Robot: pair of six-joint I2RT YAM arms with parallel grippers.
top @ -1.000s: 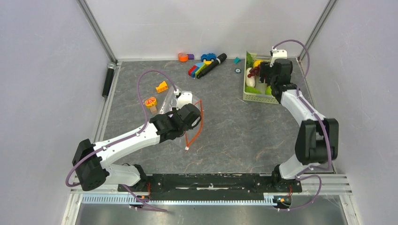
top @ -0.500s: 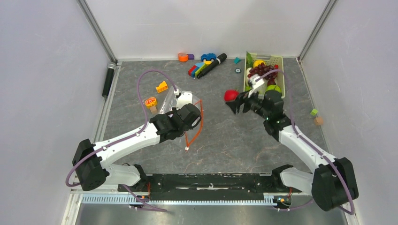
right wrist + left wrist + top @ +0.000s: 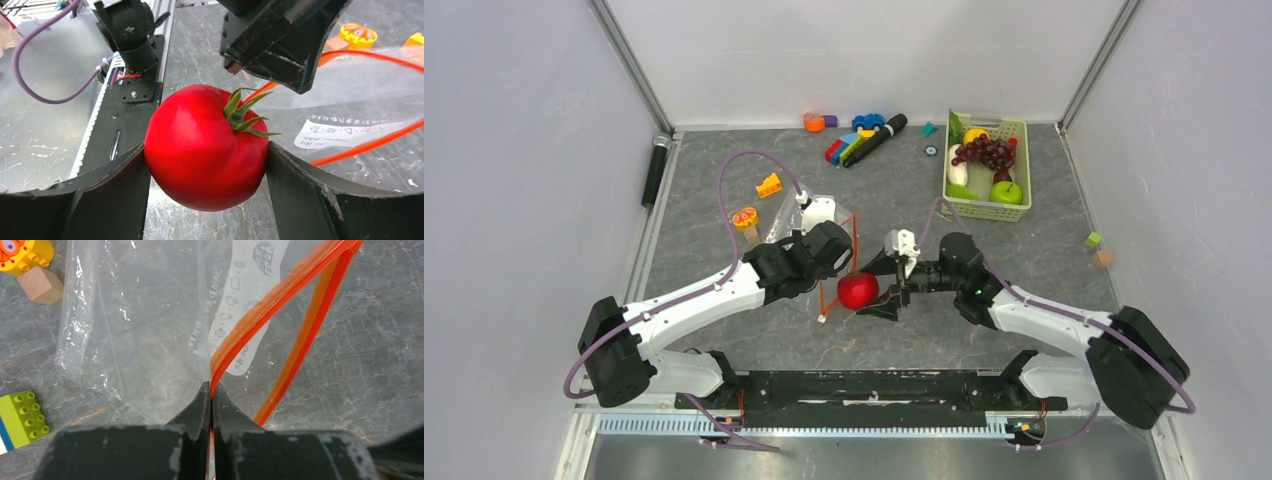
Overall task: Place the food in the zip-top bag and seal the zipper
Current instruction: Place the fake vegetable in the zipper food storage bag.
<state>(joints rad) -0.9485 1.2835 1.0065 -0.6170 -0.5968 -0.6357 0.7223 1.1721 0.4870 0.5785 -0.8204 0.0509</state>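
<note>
Holding the tomato (image 3: 200, 150), the right gripper (image 3: 874, 290) hangs just right of the open zip-top bag (image 3: 140, 315); the left gripper (image 3: 210, 395) pinches its zipper (image 3: 280, 305).

A gray counter (image 3: 944, 320) is seen. Near the top middle, a pile of coloured blocks (image 3: 847, 150) is laid beside a black microphone (image 3: 882, 138). A pale green basket (image 3: 980, 211) is set at the upper right. A yellow block (image 3: 769, 185) and an orange-patterned one (image 3: 745, 217) are placed left of centre. A green cube (image 3: 1093, 240) and a brown cube (image 3: 1103, 258) are found near the right edge.
</note>
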